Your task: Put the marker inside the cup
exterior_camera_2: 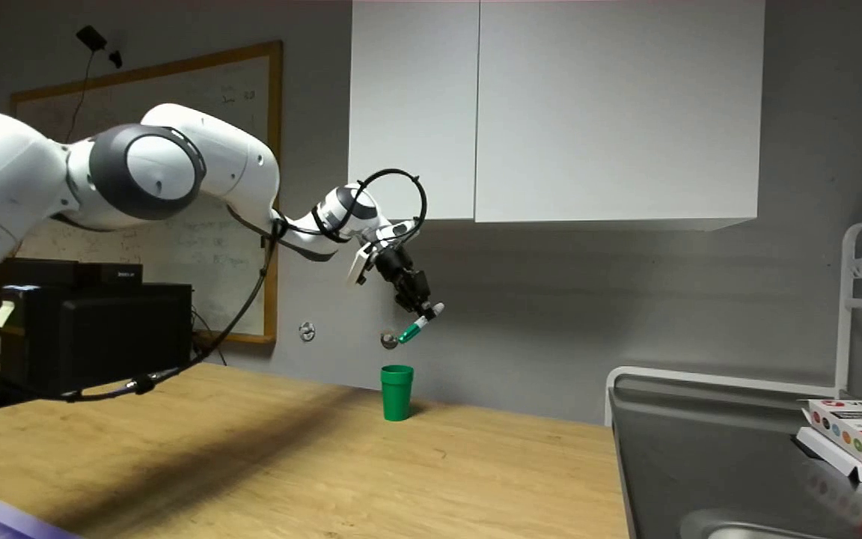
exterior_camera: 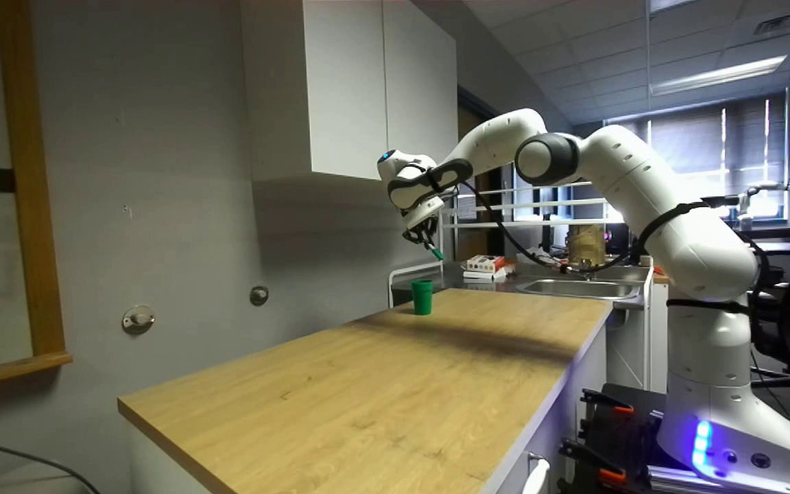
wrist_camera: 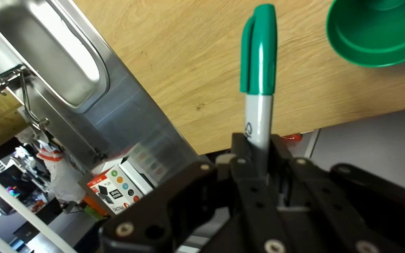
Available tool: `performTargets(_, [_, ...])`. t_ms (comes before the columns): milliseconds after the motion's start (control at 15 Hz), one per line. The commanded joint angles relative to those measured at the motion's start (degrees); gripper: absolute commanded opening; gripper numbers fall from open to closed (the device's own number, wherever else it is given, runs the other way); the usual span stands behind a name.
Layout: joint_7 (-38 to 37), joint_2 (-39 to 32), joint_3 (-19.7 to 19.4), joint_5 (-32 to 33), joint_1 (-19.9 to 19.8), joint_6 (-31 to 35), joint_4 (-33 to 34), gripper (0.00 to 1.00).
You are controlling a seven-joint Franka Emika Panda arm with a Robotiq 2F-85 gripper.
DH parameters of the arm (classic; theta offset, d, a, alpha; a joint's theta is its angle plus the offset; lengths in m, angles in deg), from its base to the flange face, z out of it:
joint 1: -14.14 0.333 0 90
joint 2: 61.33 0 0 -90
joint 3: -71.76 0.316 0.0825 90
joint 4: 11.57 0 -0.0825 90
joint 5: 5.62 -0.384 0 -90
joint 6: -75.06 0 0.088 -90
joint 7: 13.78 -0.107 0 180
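Note:
The marker has a green cap and a white-grey barrel. My gripper (wrist_camera: 258,141) is shut on the barrel of the marker (wrist_camera: 260,63), with the green cap sticking out past the fingers. In both exterior views the gripper (exterior_camera: 426,237) (exterior_camera_2: 428,310) holds the marker (exterior_camera: 438,254) (exterior_camera_2: 410,332) tilted, cap end down, in the air above the cup. The green cup (exterior_camera: 422,298) (exterior_camera_2: 396,394) stands upright on the wooden table, open side up. In the wrist view the cup (wrist_camera: 378,45) is partly cut off at the top right, apart from the marker.
The wooden table (exterior_camera: 340,384) meets a steel sink counter (exterior_camera_2: 700,442) with a basin (wrist_camera: 55,52). A white and red box (exterior_camera_2: 857,427) lies on that counter. A white cabinet (exterior_camera_2: 610,112) hangs above the table against the grey wall. A white rack (exterior_camera_2: 846,299) stands at the counter.

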State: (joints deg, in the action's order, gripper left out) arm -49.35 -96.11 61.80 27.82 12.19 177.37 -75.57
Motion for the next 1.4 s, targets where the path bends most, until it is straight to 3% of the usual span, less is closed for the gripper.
performTargets(0, [-0.2,-9.3,-2.5,-4.5,-0.2,-4.9,13.9,0.06])
performTargets(333, [-2.2,-17.6,-4.1,-9.3,0.3,-9.2,26.3,0.06])
performTargets(533, [-4.4,-20.2,-3.5,-8.4,0.5,-10.3,30.3,0.06])
performTargets(1333, [-11.9,-24.5,-3.8,-7.5,1.5,-9.4,33.8,0.06])
